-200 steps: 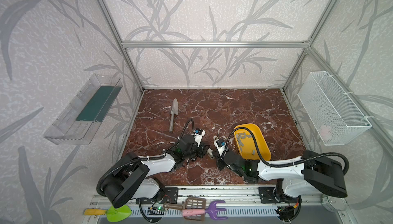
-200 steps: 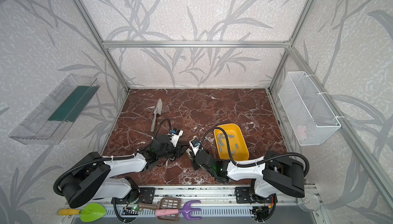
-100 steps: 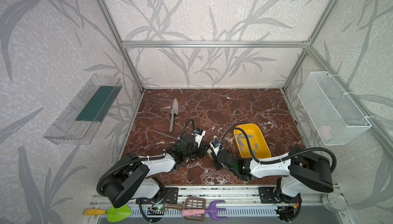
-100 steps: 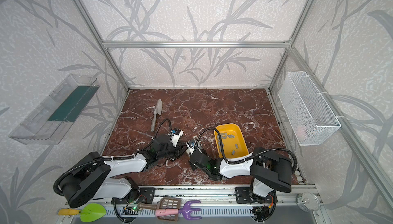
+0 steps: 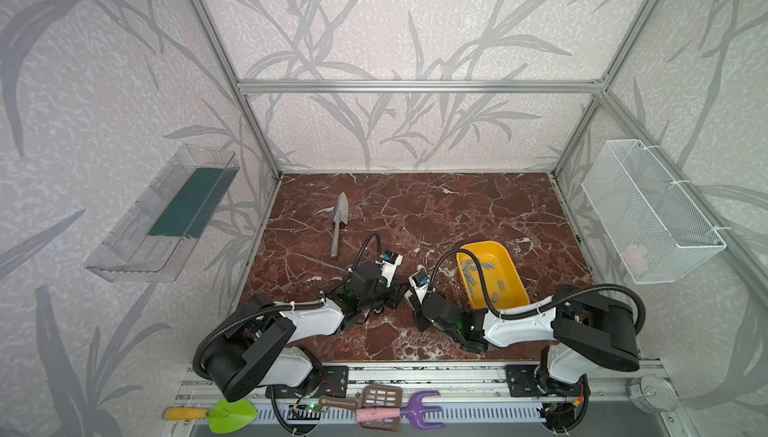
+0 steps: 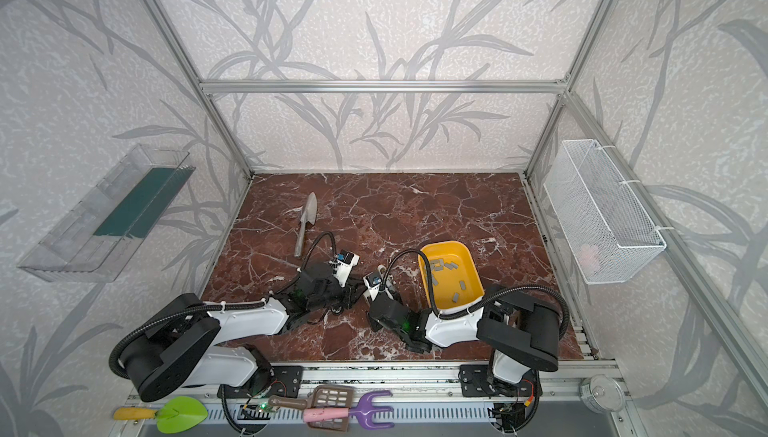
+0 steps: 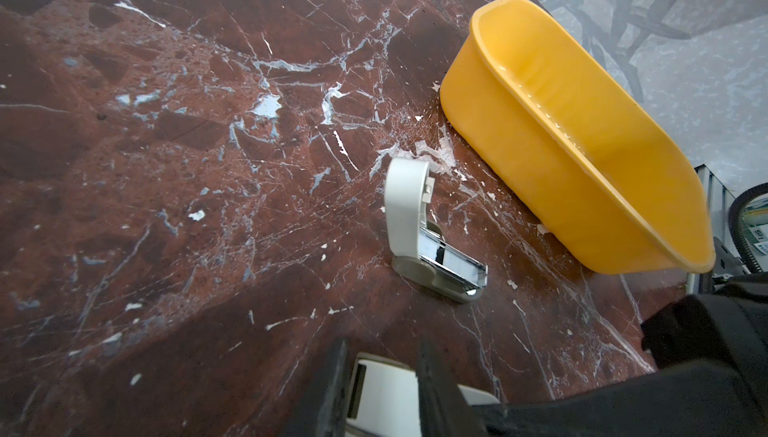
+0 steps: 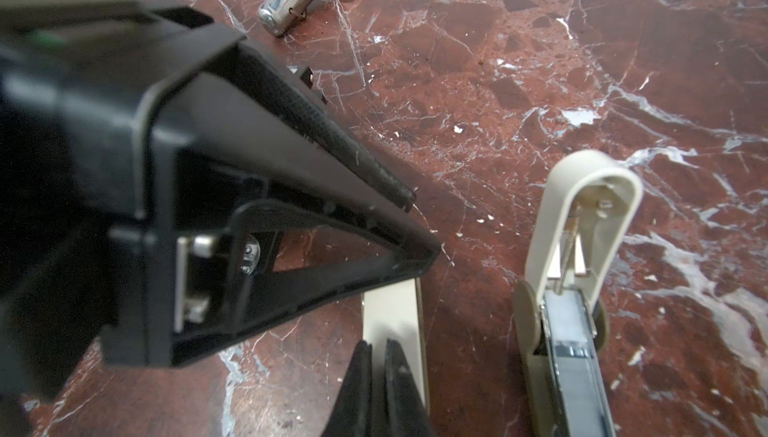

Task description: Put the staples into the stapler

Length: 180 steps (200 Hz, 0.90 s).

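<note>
The stapler [image 8: 577, 256] is cream-white and lies on the marble with its lid raised and its silvery rail bare; it also shows as the stapler [image 7: 419, 239] beside the yellow tray [image 7: 582, 165]. The staples [image 5: 473, 273], grey strips, lie loose in that tray [image 5: 482, 244]; staples [image 6: 444, 268] show in both top views. My left gripper [image 7: 380, 343] is shut on a separate cream-white block [image 7: 384, 389]. My right gripper [image 8: 378, 345] is shut and empty, its tips over the near end of that block [image 8: 395, 314]. The left gripper's fingers [image 8: 353, 156] loom close ahead of it.
A grey metal trowel [image 5: 338, 223] lies at the back left of the floor. A wire basket [image 5: 648, 210] hangs on the right wall and a clear shelf [image 5: 166, 210] on the left wall. Toy garden tools [image 5: 374, 406] lie on the front rail.
My right arm has moved down and slightly toward the left gripper, and its gripper has shut. The left gripper has narrowed slightly.
</note>
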Each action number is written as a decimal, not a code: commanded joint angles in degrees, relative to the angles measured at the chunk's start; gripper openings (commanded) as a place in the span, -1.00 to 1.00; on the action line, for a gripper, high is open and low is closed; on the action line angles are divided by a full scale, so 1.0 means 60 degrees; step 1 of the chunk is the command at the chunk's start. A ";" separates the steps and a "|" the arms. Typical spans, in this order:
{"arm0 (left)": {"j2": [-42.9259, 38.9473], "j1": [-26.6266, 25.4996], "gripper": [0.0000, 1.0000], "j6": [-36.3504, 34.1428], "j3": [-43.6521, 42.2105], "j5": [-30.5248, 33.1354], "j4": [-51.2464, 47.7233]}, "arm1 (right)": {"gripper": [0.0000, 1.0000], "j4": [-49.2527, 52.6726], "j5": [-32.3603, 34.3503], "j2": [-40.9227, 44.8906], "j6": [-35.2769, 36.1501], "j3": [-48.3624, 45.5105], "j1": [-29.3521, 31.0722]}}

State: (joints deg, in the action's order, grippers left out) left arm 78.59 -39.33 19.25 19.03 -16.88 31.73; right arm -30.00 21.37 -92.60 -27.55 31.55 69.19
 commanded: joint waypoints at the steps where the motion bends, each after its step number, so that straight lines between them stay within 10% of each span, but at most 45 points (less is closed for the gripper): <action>1: 0.0205 -0.0038 -0.39 -0.0073 -0.0110 -0.0146 -0.0337 | -0.78 0.0530 -0.0064 -0.0399 -0.0262 -0.0244 0.0102; 180: 0.0043 -0.0038 -0.41 -0.0029 -0.0130 -0.0144 -0.0424 | -0.79 -0.1169 0.0394 -0.2046 -0.1106 -0.0948 0.0334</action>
State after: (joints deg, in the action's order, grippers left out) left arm 78.59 -39.33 19.14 19.03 -16.97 31.73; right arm -48.01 25.50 -101.21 -33.61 28.86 70.83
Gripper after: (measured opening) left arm 0.298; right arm 0.103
